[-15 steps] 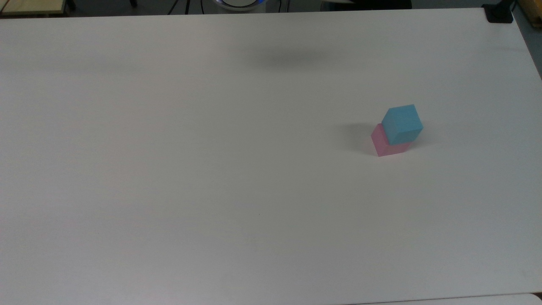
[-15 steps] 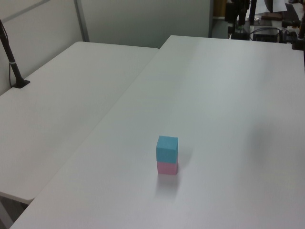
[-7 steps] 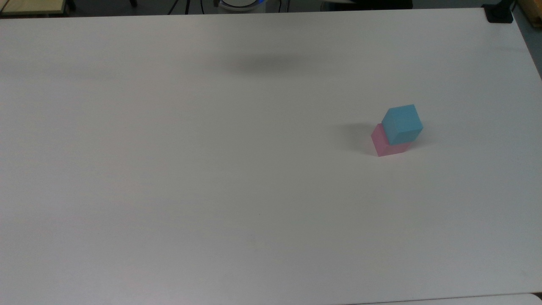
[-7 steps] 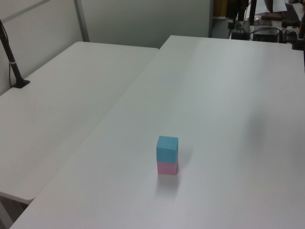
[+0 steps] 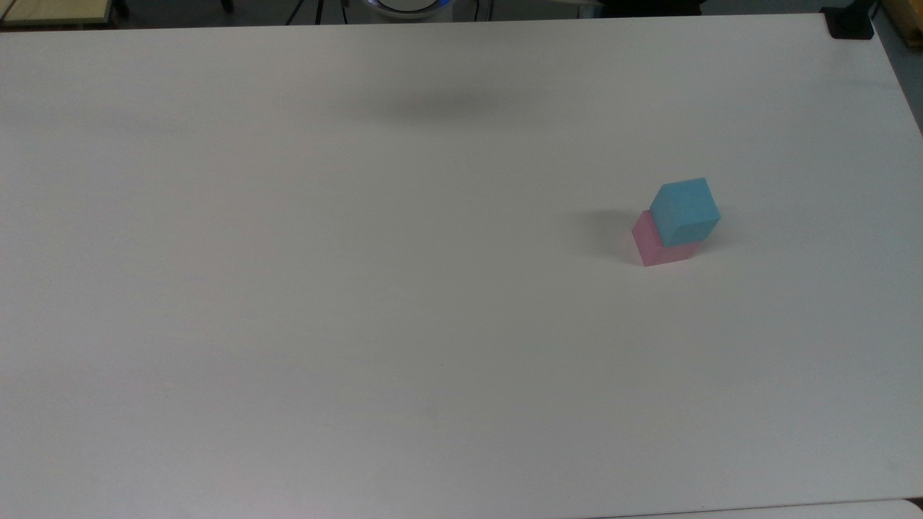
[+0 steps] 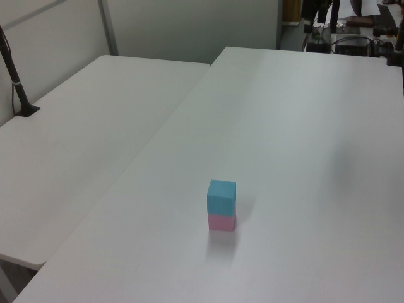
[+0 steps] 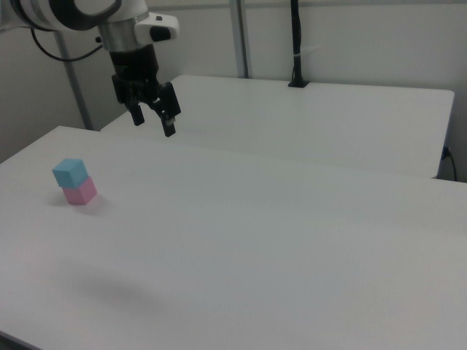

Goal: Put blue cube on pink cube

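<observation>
Only the soft shadow on the white surface (image 5: 288, 324) shifted toward the top view's left; the stack stayed put. Small sky-blue matte cube (image 7: 70, 173) sat squarely on the pastel pink matte cube (image 7: 79, 192), below the tool (image 7: 152, 121) and toward the right view's left. Tool hung high, fingers spread, empty. Task looked done.
</observation>
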Motion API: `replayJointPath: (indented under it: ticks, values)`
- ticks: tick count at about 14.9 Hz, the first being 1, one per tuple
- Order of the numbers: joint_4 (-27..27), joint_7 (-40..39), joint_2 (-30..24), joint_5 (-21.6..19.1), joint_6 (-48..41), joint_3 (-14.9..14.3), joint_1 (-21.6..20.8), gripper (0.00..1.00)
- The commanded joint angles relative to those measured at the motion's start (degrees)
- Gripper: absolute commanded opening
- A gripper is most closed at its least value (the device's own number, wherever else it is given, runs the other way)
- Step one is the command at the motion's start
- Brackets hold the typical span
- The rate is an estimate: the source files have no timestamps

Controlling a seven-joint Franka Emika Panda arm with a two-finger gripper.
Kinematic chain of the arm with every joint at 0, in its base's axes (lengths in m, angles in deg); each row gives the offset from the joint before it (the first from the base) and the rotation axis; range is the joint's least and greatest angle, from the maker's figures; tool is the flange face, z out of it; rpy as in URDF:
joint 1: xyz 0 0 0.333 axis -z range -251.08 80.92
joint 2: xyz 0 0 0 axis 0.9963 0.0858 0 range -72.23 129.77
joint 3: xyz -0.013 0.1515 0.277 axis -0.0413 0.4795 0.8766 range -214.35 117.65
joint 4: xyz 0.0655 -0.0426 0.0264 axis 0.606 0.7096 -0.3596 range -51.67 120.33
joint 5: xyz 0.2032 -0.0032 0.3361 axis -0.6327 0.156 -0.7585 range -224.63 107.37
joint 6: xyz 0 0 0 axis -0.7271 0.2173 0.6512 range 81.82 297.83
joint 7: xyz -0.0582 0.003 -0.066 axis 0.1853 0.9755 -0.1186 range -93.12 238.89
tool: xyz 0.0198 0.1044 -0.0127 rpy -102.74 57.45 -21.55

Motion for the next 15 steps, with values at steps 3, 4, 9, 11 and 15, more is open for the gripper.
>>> replayJointPath:
  ticks: [3, 4, 9, 11, 15]
  values:
    - [-1.2, -3.5, 1.2, -1.7, 1.3, 9.7, 11.8, 1.0]
    - [-1.2, -3.9, 1.2, -1.7, 1.3, 11.5, 13.5, 1.0]
    - [-1.0, -4.2, 1.2, -0.4, 0.7, 11.9, 11.5, 1.0]
    - [-0.9, -4.9, 1.2, 0.6, 0.5, 11.3, 9.3, 1.0]
    - [-0.7, -4.3, 1.2, 0.9, 0.4, 11.3, 8.9, 1.0]
